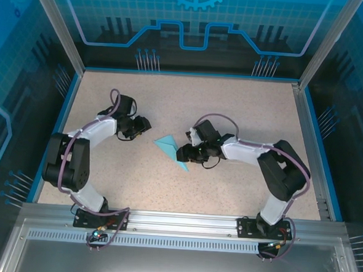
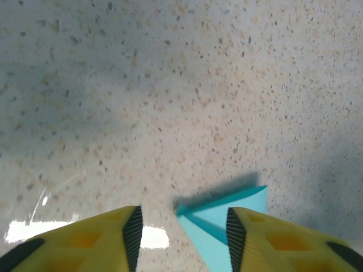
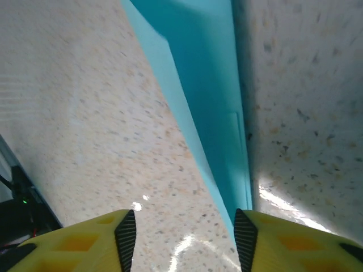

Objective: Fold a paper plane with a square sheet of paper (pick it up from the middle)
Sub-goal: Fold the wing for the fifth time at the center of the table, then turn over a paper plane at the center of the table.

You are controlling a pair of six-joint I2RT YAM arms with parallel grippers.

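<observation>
Since both arms are bolted at the near edge of the surface [image 1: 165, 196], each reaches forward and bends inward, which brings the two sets of jaws toward mid-surface from opposite sides. The right jaws stand parted, their black pads [image 3: 126, 232] well apart with speckled surface between them and nothing pinched. The paper plane [image 1: 171, 149] starts just inside the pad on the right of that wrist view and runs away from the camera as a long, slim blue strip. From above, these jaws hang over the plane's right edge. The left jaws are spread too and grip nothing. Seen from above they sit off the plane's left side, apart from it, while in the left wrist view one corner of the paper (a raised flap casting a shadow) lies just ahead of and beside the right-hand pad. The plane itself lies on the surface as a creased dart, its tip pointing toward the near right. Open jaws flanking it suggest to me that neither arm is meant to be holding it now, and that the folding looks about finished. Farther off stands the blue back wall [image 1: 188, 25].
</observation>
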